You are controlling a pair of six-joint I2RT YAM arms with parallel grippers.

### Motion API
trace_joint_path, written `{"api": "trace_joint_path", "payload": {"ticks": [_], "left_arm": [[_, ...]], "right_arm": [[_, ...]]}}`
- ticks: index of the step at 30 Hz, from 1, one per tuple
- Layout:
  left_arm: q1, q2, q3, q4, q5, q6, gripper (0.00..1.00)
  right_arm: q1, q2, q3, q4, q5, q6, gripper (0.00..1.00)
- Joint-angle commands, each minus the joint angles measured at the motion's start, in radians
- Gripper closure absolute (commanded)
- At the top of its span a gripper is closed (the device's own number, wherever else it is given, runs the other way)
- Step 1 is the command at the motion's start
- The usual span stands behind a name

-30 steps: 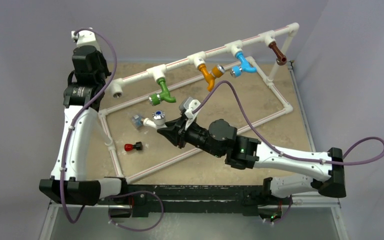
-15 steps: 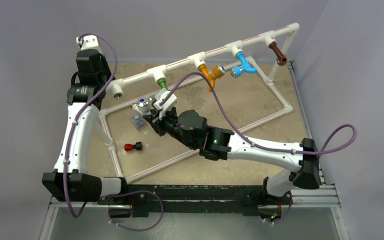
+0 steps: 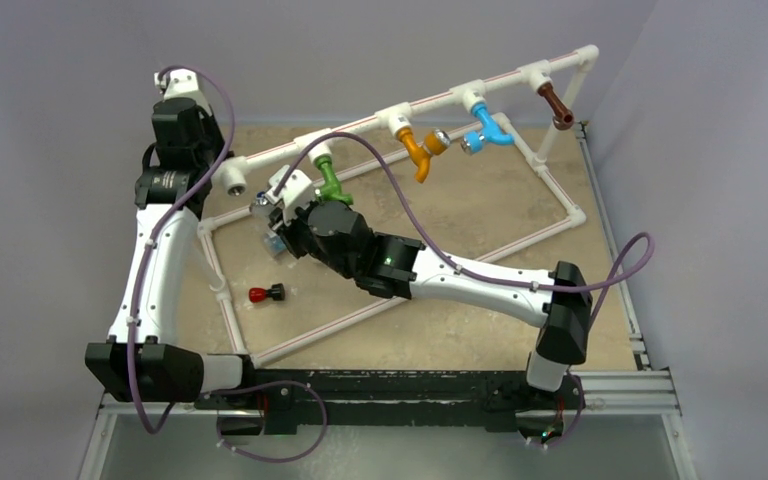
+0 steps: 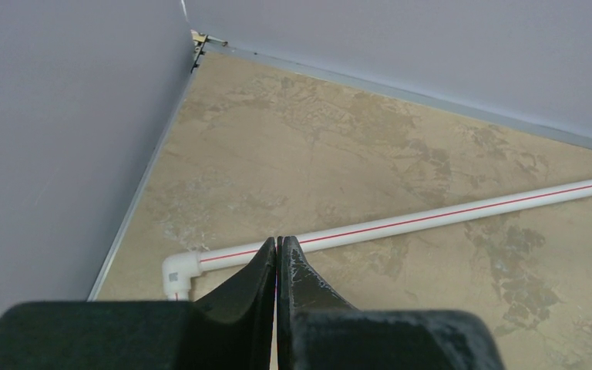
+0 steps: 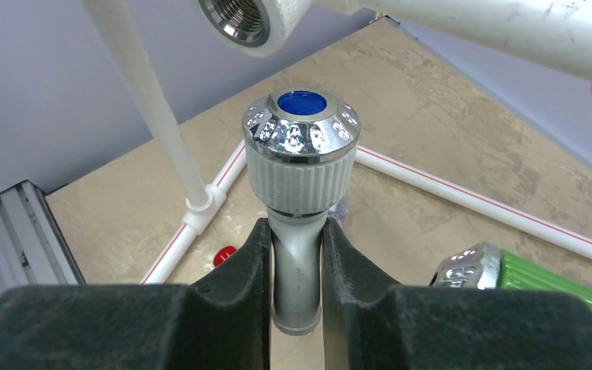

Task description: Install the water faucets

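Note:
My right gripper [image 5: 295,227] is shut on the neck of the white faucet [image 5: 301,154], whose silvery, blue-centred end points up. It is held just below and in front of the open threaded fitting [image 5: 243,19] and does not touch it. In the top view the right gripper [image 3: 272,205] holds this faucet [image 3: 260,204] beside that fitting [image 3: 233,181] at the rail's left end. The green [image 3: 330,183], orange [image 3: 417,150], blue [image 3: 488,130] and brown [image 3: 556,106] faucets hang on the rail. My left gripper [image 4: 277,243] is shut and empty above a floor pipe [image 4: 432,220].
The white pipe frame [image 3: 560,215] lies on the table and carries the raised rail. A small red-and-black piece [image 3: 266,294] lies inside the frame at the left, and a small clear bluish piece [image 3: 275,243] lies below my right gripper. The left arm [image 3: 175,130] stands to the left of the fitting.
My right arm has swung left across the table with the white faucet, from in front of the green faucet to the open fitting at the rail's left end. The left arm has barely moved.

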Motion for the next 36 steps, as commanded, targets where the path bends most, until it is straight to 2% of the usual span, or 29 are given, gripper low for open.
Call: {"api": "trace_joint_path", "payload": {"ticks": [1, 7, 18, 21, 28, 36], "left_arm": [[-0.004, 0.022, -0.026, -0.034, 0.048, -0.019, 1.00], [-0.004, 0.050, 0.001, -0.047, 0.102, -0.023, 1.00], [-0.007, 0.085, 0.064, -0.070, 0.307, -0.040, 1.00], [-0.020, 0.097, 0.090, -0.090, 0.349, -0.047, 1.00], [-0.094, 0.128, 0.147, -0.127, 0.391, -0.062, 1.00], [-0.103, 0.110, 0.137, -0.153, 0.391, -0.057, 1.00]], "right_arm": [[-0.071, 0.003, 0.088, -0.018, 0.057, 0.013, 1.00], [-0.167, 0.001, 0.088, -0.015, 0.069, 0.042, 1.00], [-0.313, -0.003, 0.049, -0.006, 0.162, 0.037, 1.00], [-0.360, -0.026, 0.022, -0.003, 0.147, 0.053, 1.00], [-0.430, -0.080, -0.009, -0.009, 0.151, 0.060, 1.00], [-0.437, -0.111, -0.050, -0.021, 0.082, 0.095, 1.00]]}}
